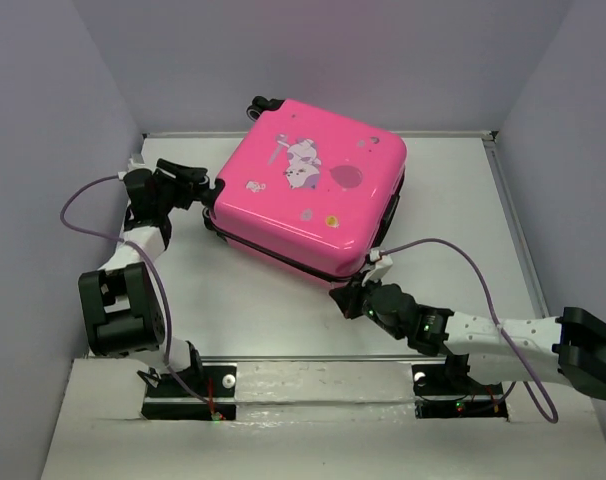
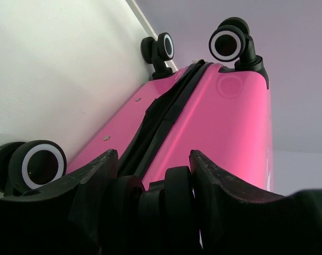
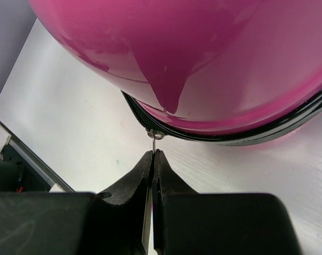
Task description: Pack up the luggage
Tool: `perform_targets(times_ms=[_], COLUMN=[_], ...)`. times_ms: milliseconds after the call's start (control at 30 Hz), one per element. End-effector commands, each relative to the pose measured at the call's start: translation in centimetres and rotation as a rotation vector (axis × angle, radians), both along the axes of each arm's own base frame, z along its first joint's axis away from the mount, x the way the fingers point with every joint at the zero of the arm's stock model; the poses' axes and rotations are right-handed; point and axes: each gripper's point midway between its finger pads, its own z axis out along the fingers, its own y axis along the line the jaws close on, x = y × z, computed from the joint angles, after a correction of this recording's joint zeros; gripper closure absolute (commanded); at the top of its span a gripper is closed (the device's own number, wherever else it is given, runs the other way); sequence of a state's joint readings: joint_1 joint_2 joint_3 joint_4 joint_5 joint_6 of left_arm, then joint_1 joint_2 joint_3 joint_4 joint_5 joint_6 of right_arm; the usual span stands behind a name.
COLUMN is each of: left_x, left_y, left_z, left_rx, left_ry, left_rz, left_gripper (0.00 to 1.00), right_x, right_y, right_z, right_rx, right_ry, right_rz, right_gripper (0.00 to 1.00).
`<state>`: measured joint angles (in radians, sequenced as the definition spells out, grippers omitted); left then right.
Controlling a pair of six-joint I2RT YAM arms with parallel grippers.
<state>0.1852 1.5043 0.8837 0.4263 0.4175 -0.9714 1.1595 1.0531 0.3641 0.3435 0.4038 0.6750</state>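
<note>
The hot-pink luggage [image 1: 313,190] lies flat on the white table with its printed lid up and closed. My left gripper [image 1: 208,190] is at its left end, and in the left wrist view it [image 2: 153,159] is shut on a black double wheel [image 2: 150,204] of the case. My right gripper [image 1: 345,298] is at the near corner of the case. In the right wrist view it [image 3: 153,154] is shut on the thin metal zipper pull [image 3: 153,139], which hangs from the black zipper band [image 3: 240,138] under the pink shell [image 3: 203,58].
Grey walls [image 1: 43,120] enclose the table on the left, back and right. A raised rim [image 1: 508,200] runs along the right side. Other case wheels stick out at the far end [image 2: 227,45] and at the left [image 2: 41,164]. Purple cables [image 1: 453,255] loop from both arms.
</note>
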Motion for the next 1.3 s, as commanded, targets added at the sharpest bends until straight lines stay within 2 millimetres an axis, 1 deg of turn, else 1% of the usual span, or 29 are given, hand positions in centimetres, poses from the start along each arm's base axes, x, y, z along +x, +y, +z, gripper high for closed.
perform_targets(times_ms=[0, 33, 67, 133, 167, 200, 233, 267, 333, 367, 467, 500, 533, 633, 667, 700, 733, 767, 800, 833, 867, 900, 967, 1000, 1033, 1100, 1133, 1167, 1267], left_x=[-1.3, -2.1, -3.0, -4.3, -5.8, -6.4, -7.6, -8.6, -10.2, -11.6, -14.3, -14.7, -15.7, -16.5, -17.1, -17.3, -17.5, -17.7, -18.1, -18.3, -18.5, -18.6, -19.1, -19.4, -19.8, -20.3, -20.4, -20.6, -20.9], left_y=[-0.8, -1.0, -1.5, -1.8, -2.1, -2.1, -2.4, -2.7, -3.5, -3.9, -5.8, -5.9, -7.3, -8.5, -9.5, -10.0, -10.3, -10.7, -11.3, -11.4, -11.4, -11.3, -11.5, -11.6, -11.9, -12.3, -12.5, -12.8, -13.6], left_z=[5.6, 4.4, 5.0, 4.3, 3.4, 3.1, 1.4, 2.2, 1.5, 1.4, 1.1, 0.6, 1.2, 1.9, 2.1, 2.1, 2.0, 1.7, 1.5, 1.3, 1.0, 0.7, 0.3, 0.1, -0.2, -1.2, -1.3, -1.4, -1.5], left_rx=[0.07, 0.073, 0.095, 0.111, 0.119, 0.12, 0.125, 0.132, 0.13, 0.131, 0.155, 0.165, 0.165, 0.138, 0.115, 0.106, 0.1, 0.093, 0.09, 0.089, 0.09, 0.09, 0.082, 0.078, 0.076, 0.076, 0.073, 0.072, 0.064], left_ry=[-0.217, -0.194, -0.221, -0.219, -0.212, -0.21, -0.184, -0.217, -0.213, -0.227, -0.237, -0.215, -0.243, -0.26, -0.269, -0.27, -0.268, -0.265, -0.262, -0.255, -0.254, -0.247, -0.244, -0.242, -0.242, -0.221, -0.222, -0.222, -0.221], left_rz=[-0.026, -0.026, -0.036, -0.025, -0.029, -0.026, -0.034, -0.039, -0.066, -0.075, -0.102, -0.088, -0.122, -0.144, -0.171, -0.183, -0.182, -0.189, -0.204, -0.207, -0.207, -0.205, -0.216, -0.224, -0.235, -0.246, -0.25, -0.258, -0.263], left_gripper=[0.94, 0.94, 0.94, 0.94, 0.94, 0.94, 0.94, 0.94, 0.94, 0.94, 0.94, 0.94, 0.94, 0.94, 0.94, 0.94, 0.94, 0.94, 0.94, 0.94, 0.94, 0.94, 0.94, 0.94, 0.94, 0.94, 0.94, 0.94, 0.94], right_x=[-0.5, -0.5, 0.3, 1.0, 1.3, 1.7, 3.6, 3.9, 5.4, 6.9, 8.1, 8.0, 7.8, 5.3, 5.2, 2.9, 2.2, 2.0, 0.2, -0.2, -0.4, -0.2, 0.4, 1.0, 2.6, 3.1, 3.3, 3.5, 3.5], right_y=[0.9, 1.0, 0.8, 0.8, 0.9, 0.5, -0.5, -0.8, -2.1, -3.5, -4.0, -3.9, -3.5, -0.5, 0.7, 2.9, 4.2, 5.6, 8.0, 9.0, 9.7, 10.3, 10.0, 9.4, 8.3, 7.8, 7.6, 8.1, 10.3], right_z=[1.6, 1.7, 2.2, 3.0, 3.8, 3.5, 4.6, 5.2, 6.1, 7.0, 9.1, 8.4, 8.2, 6.9, 5.8, 5.3, 5.0, 3.6, 4.3, 4.0, 3.5, 2.4, 2.2, 3.0, 3.7, 6.7, 7.0, 8.5, 9.7], right_rx=[0.009, 0.006, -0.004, -0.017, -0.031, -0.048, -0.035, -0.031, -0.024, -0.031, -0.038, -0.059, -0.053, 0.035, 0.043, 0.036, 0.027, -0.007, 0.008, 0.006, -0.003, -0.023, -0.066, -0.067, -0.062, -0.001, -0.001, -0.019, -0.046], right_ry=[-0.016, -0.018, -0.029, -0.048, -0.065, -0.063, -0.072, -0.077, -0.091, -0.107, -0.136, -0.113, -0.099, -0.042, -0.027, -0.019, -0.015, -0.002, -0.01, -0.006, -0.001, 0.015, -0.031, -0.056, -0.066, -0.108, -0.118, -0.156, -0.166], right_rz=[0.053, 0.056, 0.047, 0.051, 0.078, 0.085, 0.043, 0.072, 0.056, 0.024, 0.013, 0.028, 0.048, 0.16, 0.152, 0.215, 0.227, 0.217, 0.276, 0.293, 0.302, 0.308, 0.297, 0.279, 0.239, 0.268, 0.277, 0.302, 0.385], right_gripper=[0.93, 0.93, 0.93, 0.93, 0.93, 0.93, 0.93, 0.93, 0.93, 0.93, 0.93, 0.93, 0.93, 0.93, 0.93, 0.93, 0.93, 0.93, 0.93, 0.93, 0.93, 0.93, 0.93, 0.93, 0.93, 0.93, 0.93, 0.93, 0.93])
